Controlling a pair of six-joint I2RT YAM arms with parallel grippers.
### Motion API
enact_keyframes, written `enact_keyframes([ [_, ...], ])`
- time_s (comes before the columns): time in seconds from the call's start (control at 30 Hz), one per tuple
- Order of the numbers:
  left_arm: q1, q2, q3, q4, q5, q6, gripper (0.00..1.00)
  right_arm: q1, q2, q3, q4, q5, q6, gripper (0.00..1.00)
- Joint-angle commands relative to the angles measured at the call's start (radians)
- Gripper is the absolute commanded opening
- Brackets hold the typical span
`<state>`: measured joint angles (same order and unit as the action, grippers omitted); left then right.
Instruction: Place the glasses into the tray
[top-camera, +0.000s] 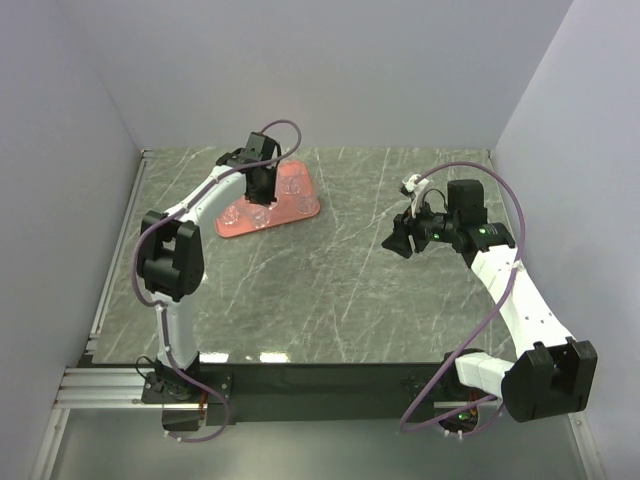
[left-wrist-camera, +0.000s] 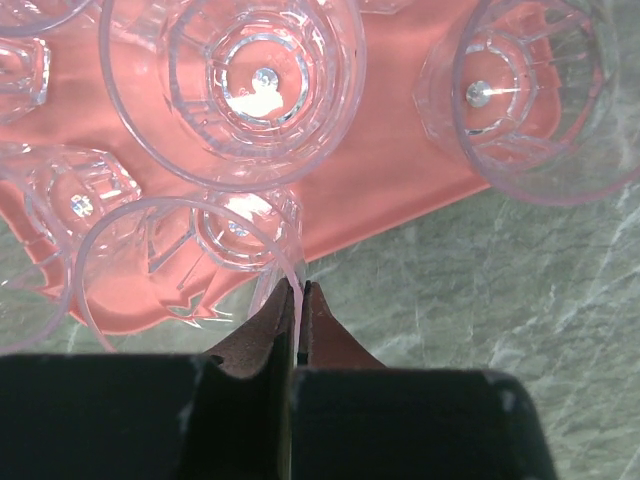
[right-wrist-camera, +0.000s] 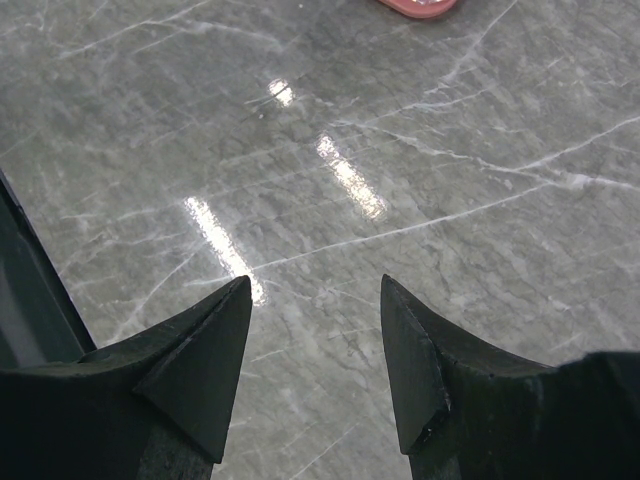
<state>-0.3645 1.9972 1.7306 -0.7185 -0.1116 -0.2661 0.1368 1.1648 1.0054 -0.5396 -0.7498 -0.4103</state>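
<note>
The salmon-red tray (top-camera: 309, 190) lies at the back left of the table, with several clear glasses (top-camera: 258, 215) standing in it. Over the tray, my left gripper (top-camera: 260, 186) points down. In the left wrist view it (left-wrist-camera: 300, 288) is shut on the thin rim of one glass (left-wrist-camera: 185, 262), whose base sits over the tray (left-wrist-camera: 390, 170) near its edge. Several other glasses (left-wrist-camera: 232, 75) (left-wrist-camera: 530, 95) stand upright beyond it. I cannot tell whether the held glass rests on the tray. My right gripper (top-camera: 398, 243) (right-wrist-camera: 315, 290) hangs open and holds nothing over bare table at the right.
The grey marble table (top-camera: 340, 290) stretches between both arms. White walls close in the back and sides. A corner of the tray (right-wrist-camera: 420, 6) shows at the top of the right wrist view. A black rail (top-camera: 320, 375) runs along the near edge.
</note>
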Motion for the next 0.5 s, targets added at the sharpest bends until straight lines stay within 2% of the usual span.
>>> enact_keyframes([
  [0.0,-0.013,0.024,0.064,0.008,-0.039,0.039,0.0,-0.009,-0.028,-0.007,0.01,-0.016,-0.008,0.61],
  [0.3,-0.019,0.069,0.107,-0.004,-0.076,0.062,0.01,-0.011,-0.027,-0.008,0.012,-0.016,-0.008,0.61],
  [0.47,-0.025,0.077,0.136,-0.025,-0.068,0.064,0.19,-0.011,-0.025,-0.008,0.012,-0.016,-0.007,0.61],
])
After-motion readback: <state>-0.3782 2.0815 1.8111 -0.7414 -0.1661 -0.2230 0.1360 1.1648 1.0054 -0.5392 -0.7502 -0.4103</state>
